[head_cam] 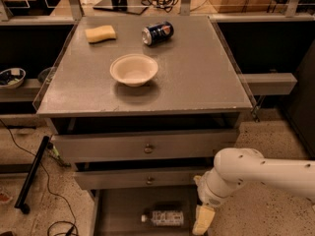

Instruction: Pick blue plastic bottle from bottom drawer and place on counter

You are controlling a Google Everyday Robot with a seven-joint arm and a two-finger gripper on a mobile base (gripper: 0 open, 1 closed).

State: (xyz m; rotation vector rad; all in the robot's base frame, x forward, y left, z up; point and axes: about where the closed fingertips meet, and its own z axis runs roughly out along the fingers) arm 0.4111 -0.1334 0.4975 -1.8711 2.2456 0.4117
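Observation:
The blue plastic bottle [162, 217] lies on its side in the open bottom drawer [115, 210], cap to the left. The gripper [203, 220] hangs at the end of the white arm [256, 175], just right of the bottle at the drawer's right side, a short way from it. Only one cream fingertip [202, 219] shows at the picture's lower edge. The counter [197, 77] is the grey top of the cabinet above.
On the counter stand a cream bowl [134, 69], a yellow sponge [100, 33] and a dark blue soda can [157, 32] on its side. Two wider drawers with knobs [148, 148] sit above, slightly open. A black pole [31, 173] and cables lie on the floor at left.

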